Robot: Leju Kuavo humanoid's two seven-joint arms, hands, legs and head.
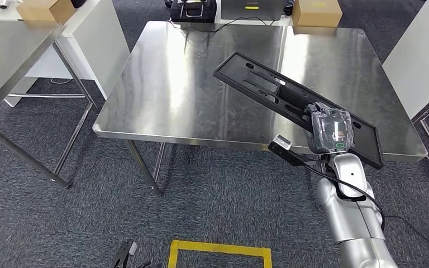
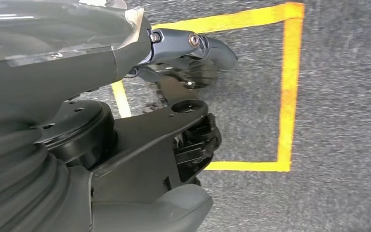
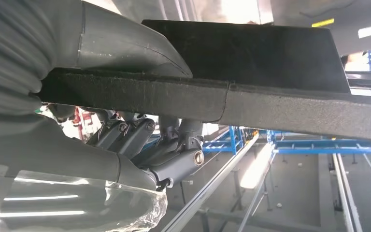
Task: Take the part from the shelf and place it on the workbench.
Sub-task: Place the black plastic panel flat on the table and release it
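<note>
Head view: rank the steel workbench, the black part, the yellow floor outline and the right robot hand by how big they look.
1. Steel workbench
2. Black part, held above the bench by the right robot hand
3. Yellow floor outline, cut off by the frame edge
4. Right robot hand

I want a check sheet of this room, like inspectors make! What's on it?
Surface: steel workbench, shiny and bare in the middle.
Job's things: long black part, held tilted over the workbench.
Clutter: cardboard box and black device at the far edge.
Robot hands: right robot hand grips the part; left robot hand hangs over the floor, state unclear.
Cables: black cable along the right arm.
Surroundings: grey carpet, yellow floor tape, a second table.
</note>
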